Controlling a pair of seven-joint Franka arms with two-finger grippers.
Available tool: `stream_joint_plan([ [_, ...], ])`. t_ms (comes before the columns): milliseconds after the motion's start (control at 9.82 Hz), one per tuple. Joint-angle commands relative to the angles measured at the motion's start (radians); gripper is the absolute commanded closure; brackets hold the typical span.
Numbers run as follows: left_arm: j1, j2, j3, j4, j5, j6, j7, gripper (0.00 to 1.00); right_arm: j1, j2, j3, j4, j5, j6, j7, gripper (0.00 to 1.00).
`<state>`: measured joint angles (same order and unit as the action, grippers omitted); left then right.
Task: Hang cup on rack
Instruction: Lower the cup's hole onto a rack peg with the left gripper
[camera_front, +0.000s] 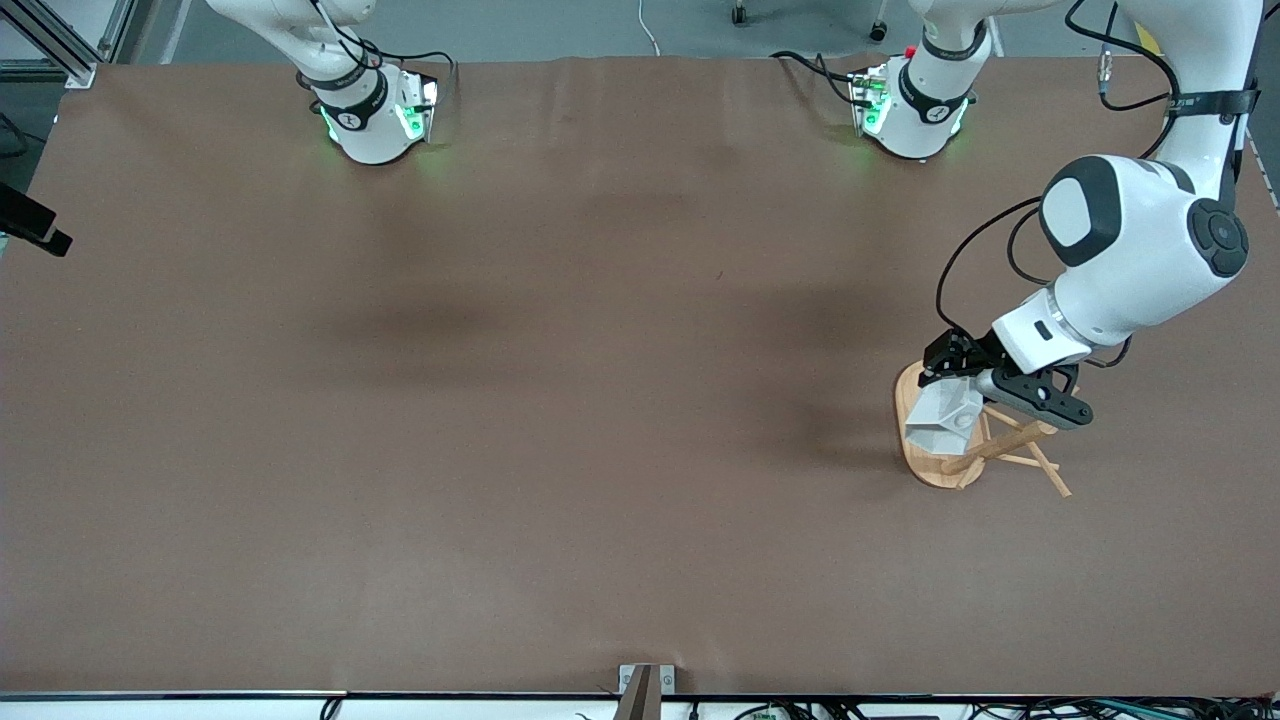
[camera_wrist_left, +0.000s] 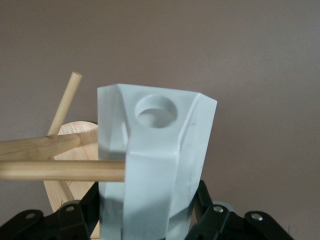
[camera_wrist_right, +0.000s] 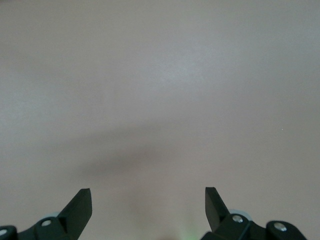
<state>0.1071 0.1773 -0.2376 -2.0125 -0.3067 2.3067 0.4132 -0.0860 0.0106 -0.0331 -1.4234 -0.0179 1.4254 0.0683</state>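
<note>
Left hand (camera_front: 950, 385) clamped on white faceted cup (camera_front: 944, 415), over wooden mug rack (camera_front: 985, 445) at left arm's end of worktop (camera_front: 600, 400). Peg (camera_wrist_left: 62, 170) touching cup's side beside pierced tab handle (camera_wrist_left: 156, 111). Right hand (camera_wrist_right: 148, 210) wide open, holding nothing, waiting above bare worktop

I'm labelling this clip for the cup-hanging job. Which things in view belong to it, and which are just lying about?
In the job:
- cup, clamped in the left gripper over the rack
- rack, at the left arm's end of the table, one peg touching the cup

Not in it:
- right gripper, open over bare tabletop, waiting
- nothing else lies loose on the table
</note>
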Motion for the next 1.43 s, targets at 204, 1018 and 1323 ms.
stream_joint_plan([
  [204,0.000,0.034,0.015,0.018,-0.017,0.007,0.029,0.97,-0.015,-0.006,0.006,-0.006,0.003,0.001,-0.015,0.00],
  [1018,0.008,0.037,0.015,0.024,-0.019,0.007,0.010,0.00,-0.015,-0.006,0.006,-0.006,0.001,0.003,-0.015,0.00],
  [1323,0.008,0.030,0.015,0.034,-0.019,0.007,0.004,0.00,-0.017,-0.006,0.006,-0.005,0.003,0.003,-0.015,0.00],
])
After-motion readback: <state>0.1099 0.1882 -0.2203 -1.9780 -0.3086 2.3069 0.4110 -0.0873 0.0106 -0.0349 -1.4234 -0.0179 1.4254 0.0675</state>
